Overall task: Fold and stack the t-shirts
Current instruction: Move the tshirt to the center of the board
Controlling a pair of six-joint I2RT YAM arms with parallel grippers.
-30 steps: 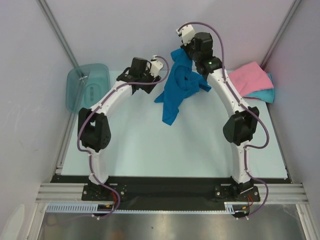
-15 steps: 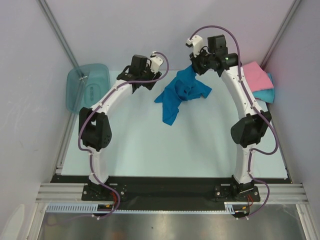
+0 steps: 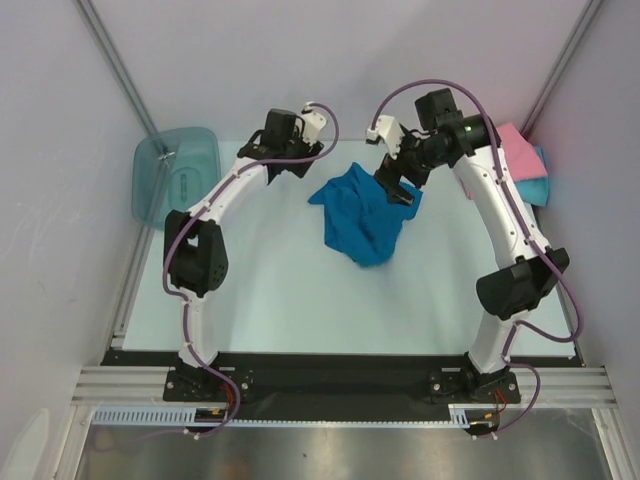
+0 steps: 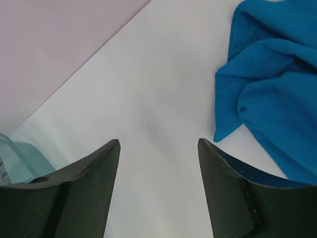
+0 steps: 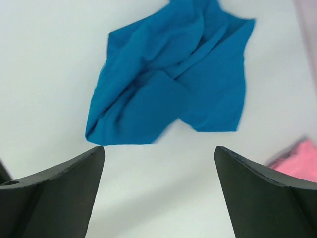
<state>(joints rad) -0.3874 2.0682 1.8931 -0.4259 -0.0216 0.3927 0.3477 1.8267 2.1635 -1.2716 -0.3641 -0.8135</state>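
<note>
The deep blue t-shirt (image 3: pixel 362 216) lies crumpled in a heap on the table's far middle, held by nothing. My right gripper (image 3: pixel 396 186) hovers over its right edge, open and empty. In the right wrist view the blue t-shirt (image 5: pixel 168 84) lies beyond the gripper (image 5: pixel 159 148), clear of the wide-apart fingers. My left gripper (image 3: pixel 292 164) stands open just left of the shirt. The left wrist view shows bare table between the gripper (image 4: pixel 158 141) fingers and the blue t-shirt (image 4: pixel 272 84) off to the right. A pink t-shirt (image 3: pixel 512 150) lies folded on a turquoise t-shirt (image 3: pixel 536 188) at the far right.
A translucent teal bin (image 3: pixel 175 172) stands at the table's far left edge, and its corner shows as the bin (image 4: pixel 20 163) in the left wrist view. Pale lavender walls close in the back and both sides. A pink cloth edge (image 5: pixel 297 161) shows in the right wrist view.
My right gripper came down and towards the front, opened and let go of the blue t-shirt, which dropped from hanging into a heap on the table. The left arm barely moved.
</note>
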